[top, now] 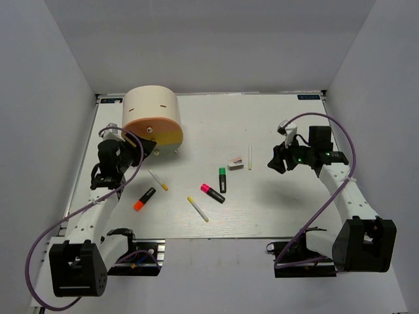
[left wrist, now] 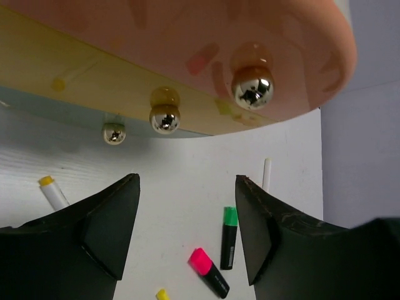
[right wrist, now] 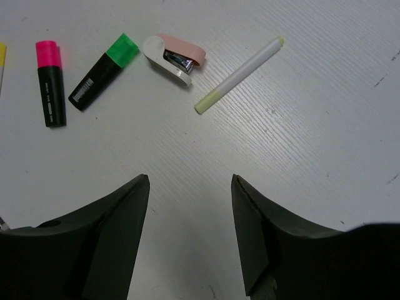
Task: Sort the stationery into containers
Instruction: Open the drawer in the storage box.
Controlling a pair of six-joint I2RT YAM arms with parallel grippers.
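The beige half-cylinder cabinet (top: 152, 116) stands at the back left, its orange and yellow drawer fronts shut. Its round knobs (left wrist: 252, 87) show close above my open, empty left gripper (top: 144, 150) (left wrist: 187, 187). On the table lie an orange-capped highlighter (top: 145, 199), a pink one (top: 212, 193) (right wrist: 50, 81), a green one (top: 222, 179) (right wrist: 103, 70), three white pens (top: 158, 180) (top: 198, 209) (top: 249, 156) and a small pink-white piece (top: 236, 163) (right wrist: 172, 57) that looks like a mini stapler. My right gripper (top: 274, 159) (right wrist: 190, 181) is open and empty, just right of the rightmost pen (right wrist: 239, 75).
The white table (top: 294, 209) is walled by grey panels on the left, back and right. Purple cables loop beside both arms. The cabinet stands close to the left arm's wrist.
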